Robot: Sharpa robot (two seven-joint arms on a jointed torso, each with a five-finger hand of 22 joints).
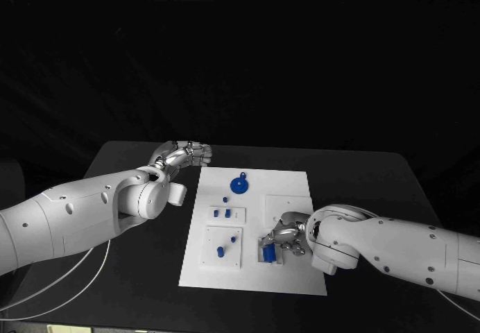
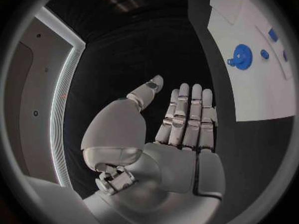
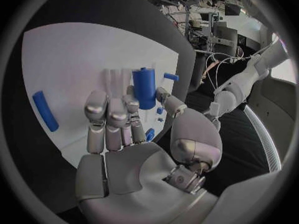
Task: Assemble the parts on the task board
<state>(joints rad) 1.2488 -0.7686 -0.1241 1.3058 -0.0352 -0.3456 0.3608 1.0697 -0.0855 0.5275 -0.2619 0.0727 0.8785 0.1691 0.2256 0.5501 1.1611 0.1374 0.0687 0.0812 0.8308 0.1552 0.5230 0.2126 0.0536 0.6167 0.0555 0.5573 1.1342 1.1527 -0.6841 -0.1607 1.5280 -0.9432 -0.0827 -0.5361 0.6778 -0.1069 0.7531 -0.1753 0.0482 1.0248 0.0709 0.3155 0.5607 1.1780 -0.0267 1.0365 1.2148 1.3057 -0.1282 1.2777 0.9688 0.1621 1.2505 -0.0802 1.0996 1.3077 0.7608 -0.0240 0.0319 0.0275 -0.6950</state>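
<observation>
The right hand (image 1: pixel 283 239) is working over the near right part of the task board (image 1: pixel 290 184), and its fingers (image 3: pixel 109 117) are lying against a blue cylinder (image 3: pixel 144 87) that is lying on its side in a white tray on the board. In the right wrist view the cylinder is lying just beyond the fingertips, with the thumb (image 3: pixel 177 109) coming in at its other side; whether the hand is actually pinching it or only touching it cannot be told.

Risk, as a judgement: the cylinder is lying on its side, so any sideways pressure from fingers or thumb is likely to drag it off its seat. A contact this uncertain is also likely to let the part slip if the hand is lifting.

A blue bar (image 3: pixel 45 110) is lying flat on the board beside the same hand, clear of the fingers. A blue gear (image 1: pixel 240 184) is sitting near the far edge of the board, and several small blue pegs (image 1: pixel 226 213) are standing in the raised white blocks toward the left edge.

The left hand (image 1: pixel 187 154) is hovering off the far left corner of the board, fingers straight and together, holding nothing.
</observation>
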